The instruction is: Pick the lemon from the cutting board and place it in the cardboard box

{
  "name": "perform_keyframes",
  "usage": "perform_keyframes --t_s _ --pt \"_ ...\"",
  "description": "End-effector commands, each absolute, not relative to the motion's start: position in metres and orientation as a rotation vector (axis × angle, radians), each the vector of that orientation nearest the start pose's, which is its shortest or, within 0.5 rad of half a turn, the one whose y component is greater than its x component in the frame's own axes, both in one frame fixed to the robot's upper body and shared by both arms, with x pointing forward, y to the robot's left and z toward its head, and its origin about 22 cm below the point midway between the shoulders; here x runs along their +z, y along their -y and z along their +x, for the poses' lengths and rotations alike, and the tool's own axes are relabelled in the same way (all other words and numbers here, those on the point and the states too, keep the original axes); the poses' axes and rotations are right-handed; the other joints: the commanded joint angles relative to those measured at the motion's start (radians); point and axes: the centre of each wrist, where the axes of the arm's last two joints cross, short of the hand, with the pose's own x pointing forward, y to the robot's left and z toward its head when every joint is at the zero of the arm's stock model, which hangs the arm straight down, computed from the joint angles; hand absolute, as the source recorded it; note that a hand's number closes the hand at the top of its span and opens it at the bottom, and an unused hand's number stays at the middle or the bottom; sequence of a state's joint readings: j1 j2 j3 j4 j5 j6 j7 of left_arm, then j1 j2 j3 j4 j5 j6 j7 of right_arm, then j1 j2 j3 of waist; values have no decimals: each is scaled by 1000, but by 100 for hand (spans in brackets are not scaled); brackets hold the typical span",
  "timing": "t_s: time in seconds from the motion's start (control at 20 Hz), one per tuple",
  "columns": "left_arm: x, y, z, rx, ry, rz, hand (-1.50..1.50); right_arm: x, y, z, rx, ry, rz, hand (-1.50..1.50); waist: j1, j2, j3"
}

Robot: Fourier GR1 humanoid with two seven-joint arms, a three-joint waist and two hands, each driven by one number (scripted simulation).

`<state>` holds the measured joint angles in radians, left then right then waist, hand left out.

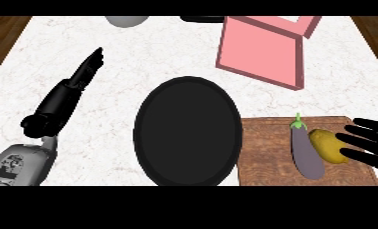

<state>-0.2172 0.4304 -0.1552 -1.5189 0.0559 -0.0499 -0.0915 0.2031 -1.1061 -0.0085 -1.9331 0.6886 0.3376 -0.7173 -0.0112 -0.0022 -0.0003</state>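
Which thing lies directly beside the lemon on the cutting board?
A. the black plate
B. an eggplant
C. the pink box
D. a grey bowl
B: the eggplant lies along the lemon's left side on the cutting board; the right hand is at the lemon's other side.

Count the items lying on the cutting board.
2: the eggplant lies toward the cutting board's middle, and the lemon sits just right of it, partly covered by the right hand.

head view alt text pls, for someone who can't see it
The right hand reaches in from the right edge, straight fingers over a lemon lying beside an eggplant on a cutting board. A black plate sits mid-counter, a pink box behind, and the left hand rests closed at left.
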Motion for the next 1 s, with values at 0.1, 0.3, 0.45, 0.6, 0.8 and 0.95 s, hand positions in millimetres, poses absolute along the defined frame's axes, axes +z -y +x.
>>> perform_keyframes --t_s 0.1,0.3,0.45,0.6,0.8,0.95 --pt "47 -292 286 -507 1747 100 0 164 364 196 2051 1434 -517 -150 2 1 0" --pt "53 -270 297 -531 1763 105 0 136 345 205 2064 1432 -503 -150 12 4 0" --pt "65 -266 285 -529 1762 117 0 155 363 191 2092 1384 -533 -150 4 0 0" --pt "67 -266 286 -541 1753 100 0 115 339 206 2075 1349 -586 -150 15 2 0" --pt "69 -262 290 -522 1748 101 0 131 332 213 2093 1344 -596 -150 11 1 0" --pt "51 -266 287 -505 1734 109 0 107 359 223 2093 1362 -541 -150 11 2 0"
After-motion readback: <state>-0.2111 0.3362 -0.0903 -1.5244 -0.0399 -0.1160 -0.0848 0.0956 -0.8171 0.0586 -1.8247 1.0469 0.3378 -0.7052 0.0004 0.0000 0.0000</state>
